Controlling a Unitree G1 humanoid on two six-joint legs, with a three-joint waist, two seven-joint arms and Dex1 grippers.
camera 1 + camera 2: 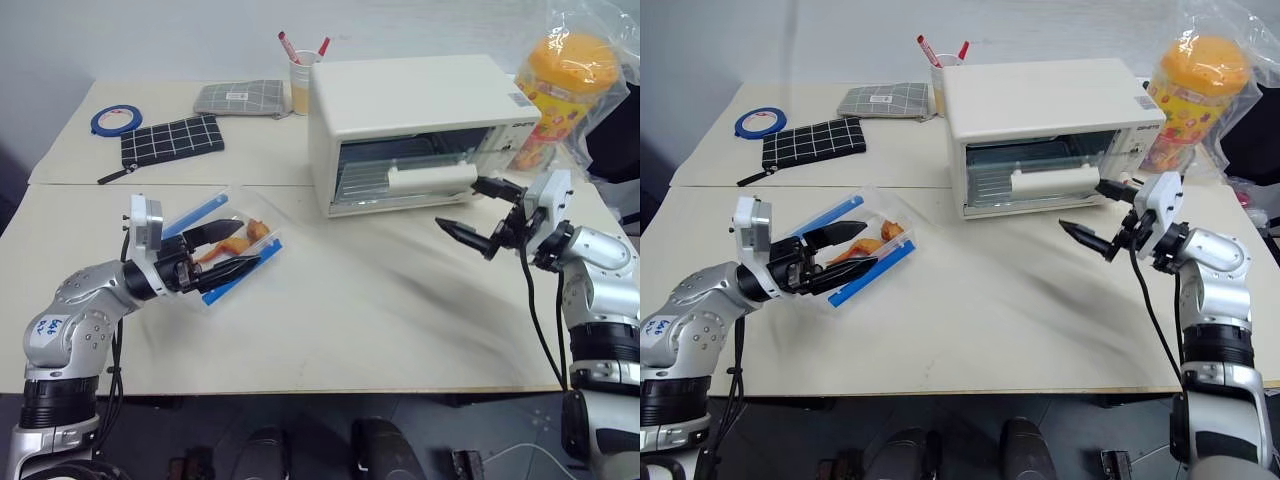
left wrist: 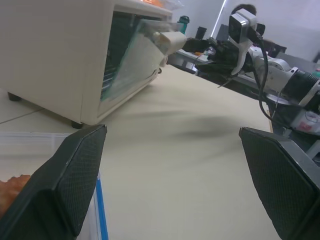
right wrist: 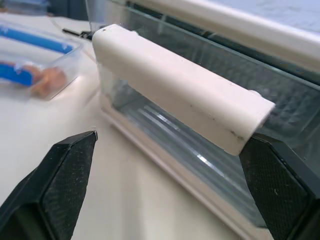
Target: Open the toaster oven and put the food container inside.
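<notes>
Presently, right gripper [image 1: 484, 215]: jaws wide, near handle [image 3: 175, 90]; may skid off.
Toaster oven [image 1: 410, 130]: table's back edge, door ajar.
Food container [image 1: 225, 250]: toward left edge.
Left gripper [image 1: 225, 255]: spread above it; could tip it.

Beige tables [image 1: 380, 330], pale wall [image 1: 150, 40]

Head pair: high, looking forward and down over the table [image 1: 330, 330]; both take in the oven [image 1: 400, 110] and container [image 1: 225, 250].
Left wrist: low over the tabletop, facing across to the oven's side and door.
Right wrist: close on the oven's handle [image 3: 175, 90], container beyond.
Shared by all: oven.
</notes>
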